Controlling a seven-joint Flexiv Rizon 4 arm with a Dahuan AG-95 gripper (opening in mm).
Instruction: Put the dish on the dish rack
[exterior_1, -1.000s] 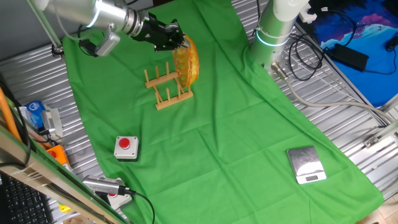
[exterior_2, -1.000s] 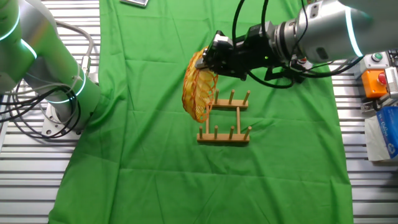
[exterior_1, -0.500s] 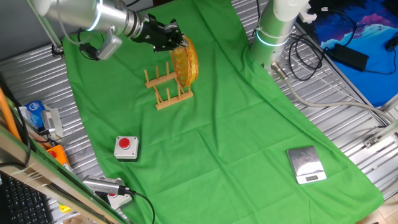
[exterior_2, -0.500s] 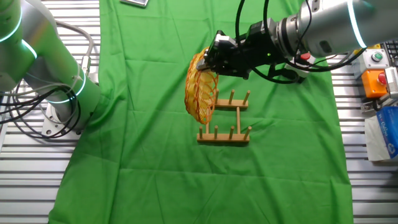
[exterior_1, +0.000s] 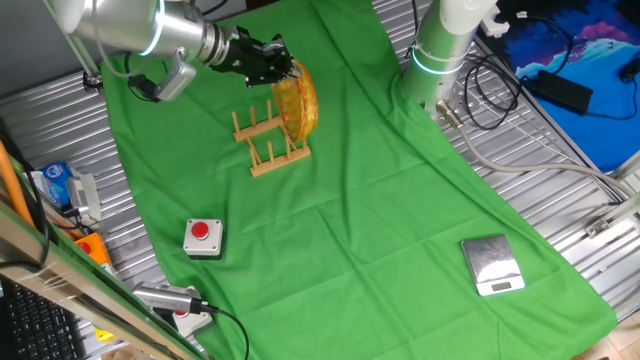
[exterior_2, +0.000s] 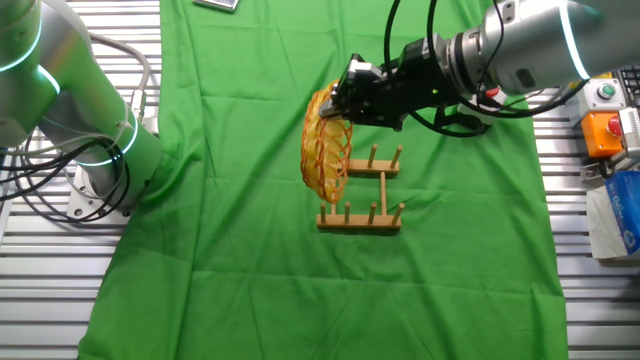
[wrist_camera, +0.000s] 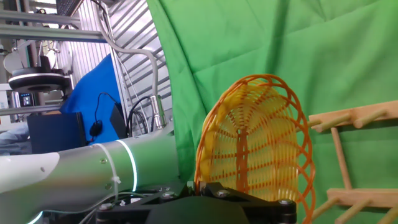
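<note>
Yellow straw dish (wrist_camera: 258, 146) with orange openwork rim; light-brown wooden dish rack (exterior_2: 362, 192); black gripper (exterior_2: 340, 97); bright green cloth (exterior_1: 380, 200); red button (exterior_1: 201, 231).

arm: reaches at a downward slant over the table
gripper (exterior_2: 338, 100): closed on the dish (exterior_2: 325, 155) rim

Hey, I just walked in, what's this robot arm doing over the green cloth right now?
The gripper is shut on the rim of the dish, a yellow-orange woven basket-plate, holding it on edge at one end of the dish rack. The dish stands nearly upright by the rack's end pegs; whether it is already seated between them cannot be told. A red button box and a small scale sit elsewhere on the green cloth.
</note>
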